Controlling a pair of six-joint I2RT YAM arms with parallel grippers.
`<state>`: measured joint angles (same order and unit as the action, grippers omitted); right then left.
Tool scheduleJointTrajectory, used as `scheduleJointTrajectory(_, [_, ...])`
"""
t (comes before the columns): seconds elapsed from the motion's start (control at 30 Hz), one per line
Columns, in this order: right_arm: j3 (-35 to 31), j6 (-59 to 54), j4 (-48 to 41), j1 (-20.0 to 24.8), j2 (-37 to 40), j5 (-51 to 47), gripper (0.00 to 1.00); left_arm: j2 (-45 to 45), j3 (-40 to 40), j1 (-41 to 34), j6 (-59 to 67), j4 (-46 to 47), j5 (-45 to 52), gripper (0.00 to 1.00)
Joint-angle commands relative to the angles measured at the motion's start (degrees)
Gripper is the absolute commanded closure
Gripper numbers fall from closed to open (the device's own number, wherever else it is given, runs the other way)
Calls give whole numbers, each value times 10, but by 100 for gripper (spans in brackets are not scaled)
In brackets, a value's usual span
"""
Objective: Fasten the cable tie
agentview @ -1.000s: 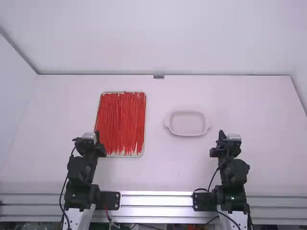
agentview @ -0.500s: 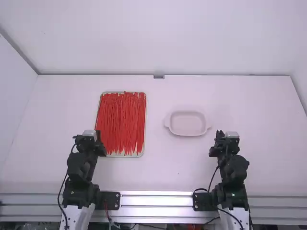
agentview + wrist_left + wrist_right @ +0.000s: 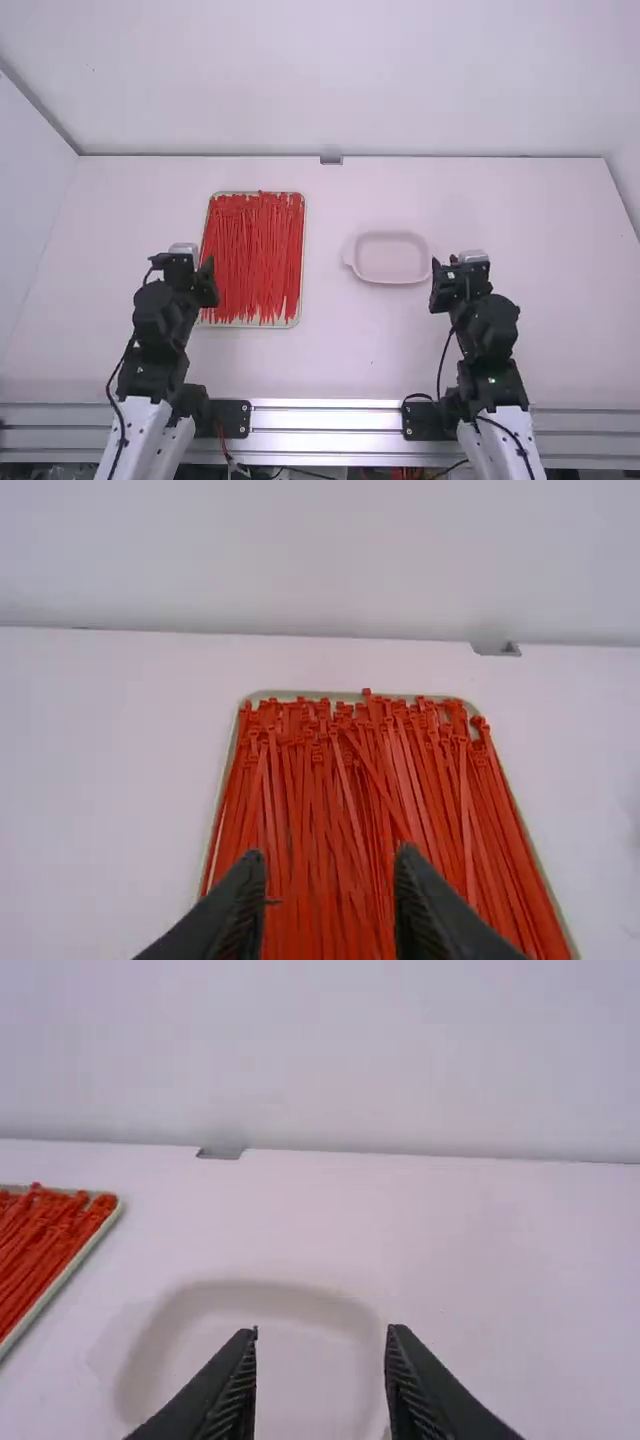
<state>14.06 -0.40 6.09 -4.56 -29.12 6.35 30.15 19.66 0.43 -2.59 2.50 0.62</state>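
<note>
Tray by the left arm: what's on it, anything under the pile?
A dense layer of red cable ties lies on the tray, heads toward the far end. Only the tray's pale rim shows; its floor, and anything beneath the ties, is covered.

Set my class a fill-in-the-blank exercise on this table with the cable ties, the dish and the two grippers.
1. The cable ties lying in the tray are ____ in colour.
2. The white dish beside the tray is ____.
3. The left gripper, at the tray's near end, is ____.
4. The right gripper, by the dish, holds ____.

Missing words: red; empty; open; nothing.
</note>
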Motion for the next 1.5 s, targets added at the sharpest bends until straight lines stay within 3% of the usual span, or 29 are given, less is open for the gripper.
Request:
scheduleJointTrajectory(0.0, [43, -6, 8, -13, -42, 16, 59, 41, 42, 0, 0, 6, 18, 59])
scheduleJointTrajectory(0.37, [134, -6, 68, -37, -214, 15, 39, 214, 161, 0, -13, 38, 35, 39])
scheduleJointTrajectory(0.8, [243, -13, 129, -48, -412, 152, 15, 411, 296, 0, 27, 56, 106, 15])
scheduleJointTrajectory(1.03, [279, -54, 145, -56, -480, 248, 7, 489, 344, 0, 20, 45, 111, 7])
scheduleJointTrajectory(1.47, [306, -28, 150, -63, -530, 262, 1, 550, 379, 0, 20, 52, 118, 1])
